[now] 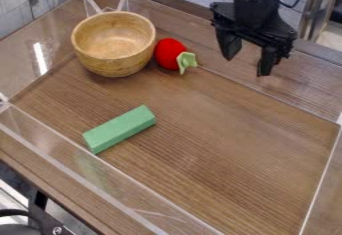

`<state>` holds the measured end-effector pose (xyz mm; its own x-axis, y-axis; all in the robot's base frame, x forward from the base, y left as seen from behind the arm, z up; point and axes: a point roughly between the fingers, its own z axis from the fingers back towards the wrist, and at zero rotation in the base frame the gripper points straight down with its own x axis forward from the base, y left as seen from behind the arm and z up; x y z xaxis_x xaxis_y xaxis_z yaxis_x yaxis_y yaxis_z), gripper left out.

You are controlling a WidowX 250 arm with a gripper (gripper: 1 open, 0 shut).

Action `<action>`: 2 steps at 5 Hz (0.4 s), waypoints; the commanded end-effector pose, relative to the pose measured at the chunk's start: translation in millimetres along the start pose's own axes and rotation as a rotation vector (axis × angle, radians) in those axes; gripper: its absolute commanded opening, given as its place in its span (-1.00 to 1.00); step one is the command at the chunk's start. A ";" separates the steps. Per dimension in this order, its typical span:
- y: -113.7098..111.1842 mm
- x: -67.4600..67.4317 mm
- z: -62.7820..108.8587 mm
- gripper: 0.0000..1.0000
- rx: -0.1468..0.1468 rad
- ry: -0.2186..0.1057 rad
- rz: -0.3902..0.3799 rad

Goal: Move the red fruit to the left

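The red fruit is small, round and bright red, with a green leafy cap on its right end. It lies on the wooden table just right of the wooden bowl, close to or touching its side. My black gripper hangs to the right of the fruit, above the table's far right part. Its fingers point down and stand open with nothing between them. A clear gap separates the gripper from the fruit.
A flat green rectangular block lies at the front left of the table. Clear plastic walls ring the wooden surface on all sides. Dark furniture stands behind the far wall.
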<state>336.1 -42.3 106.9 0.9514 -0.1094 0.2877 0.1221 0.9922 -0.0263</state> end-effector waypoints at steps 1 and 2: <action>-7.9 12.4 11.9 1.00 -0.024 -0.054 -0.063; -16.3 15.9 4.5 1.00 -0.046 -0.040 -0.112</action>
<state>339.4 -57.0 97.1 0.9408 -0.2075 0.2680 0.2265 0.9731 -0.0417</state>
